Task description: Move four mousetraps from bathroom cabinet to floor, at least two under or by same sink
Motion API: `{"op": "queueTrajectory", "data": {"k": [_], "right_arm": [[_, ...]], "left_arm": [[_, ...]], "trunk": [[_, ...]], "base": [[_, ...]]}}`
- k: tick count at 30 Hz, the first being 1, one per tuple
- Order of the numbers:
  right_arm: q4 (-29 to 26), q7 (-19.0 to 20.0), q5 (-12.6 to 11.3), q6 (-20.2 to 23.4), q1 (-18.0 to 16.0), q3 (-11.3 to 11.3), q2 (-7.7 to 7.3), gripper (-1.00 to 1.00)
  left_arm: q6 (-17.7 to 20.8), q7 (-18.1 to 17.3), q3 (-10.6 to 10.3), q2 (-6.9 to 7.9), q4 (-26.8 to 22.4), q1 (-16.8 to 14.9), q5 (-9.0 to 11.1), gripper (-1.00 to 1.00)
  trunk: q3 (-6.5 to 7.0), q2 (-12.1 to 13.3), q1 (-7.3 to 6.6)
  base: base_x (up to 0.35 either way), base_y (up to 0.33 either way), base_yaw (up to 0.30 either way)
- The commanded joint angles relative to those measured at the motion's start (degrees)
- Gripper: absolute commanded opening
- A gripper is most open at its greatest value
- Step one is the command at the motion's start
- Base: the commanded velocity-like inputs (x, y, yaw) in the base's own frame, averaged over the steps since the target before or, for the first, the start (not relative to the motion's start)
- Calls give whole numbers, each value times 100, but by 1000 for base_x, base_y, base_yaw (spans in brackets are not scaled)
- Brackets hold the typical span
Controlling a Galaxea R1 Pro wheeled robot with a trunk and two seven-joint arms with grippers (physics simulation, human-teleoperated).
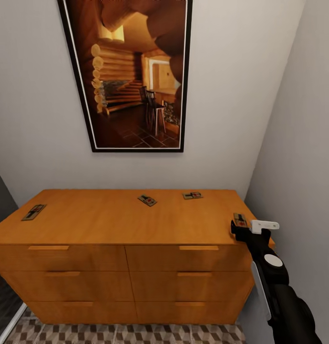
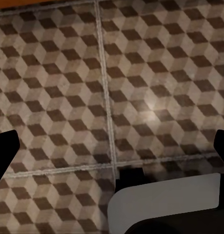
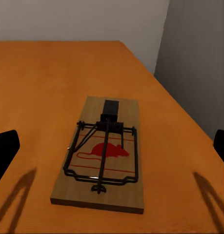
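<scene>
Mousetraps, four on cabinet top, right end effector spread wide over one, left end effector wide above bathroom floor

the right claw is held at the right front corner of the cabinet surface, its fingers spread wide. between them, just ahead, a mousetrap lies flat with bare wood all round it. close beyond the claw's right side the surface ends and a grey side wall closes the way. to its left the surface is broad and open. beneath the left claw bare bathroom floor is seen.
</scene>
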Motion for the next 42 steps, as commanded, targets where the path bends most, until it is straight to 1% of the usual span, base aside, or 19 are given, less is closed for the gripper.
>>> {"op": "queueTrajectory", "data": {"k": [1,22,27,28,32,42], "right_arm": [[-8,6,59,37,-4,-2,4,100],[-8,2,59,85,-4,8,8,100],[-8,-1,59,336,-4,8,11,100],[-13,-2,59,635,-4,-4,12,100],[-15,-3,59,762,-4,-10,13,100],[-16,-3,59,826,-4,-6,21,100]], "left_arm": [[-35,-3,-26,1,18,-8,-3,100],[-34,-3,-26,1,18,-8,-1,100],[-34,-3,-26,1,18,-8,-4,100],[-34,-3,-26,1,18,-8,0,100],[-34,-3,-26,1,18,-8,1,100],[-34,-3,-26,1,18,-8,0,100]], "trunk": [[-6,-3,-1],[-6,-3,-1],[-6,-3,-1],[-6,-3,-1],[-6,-3,-1],[-6,-3,-1]], "base": [[-50,-3,0],[-7,0,0],[0,0,0],[0,0,0],[0,0,0],[0,0,0]]}}
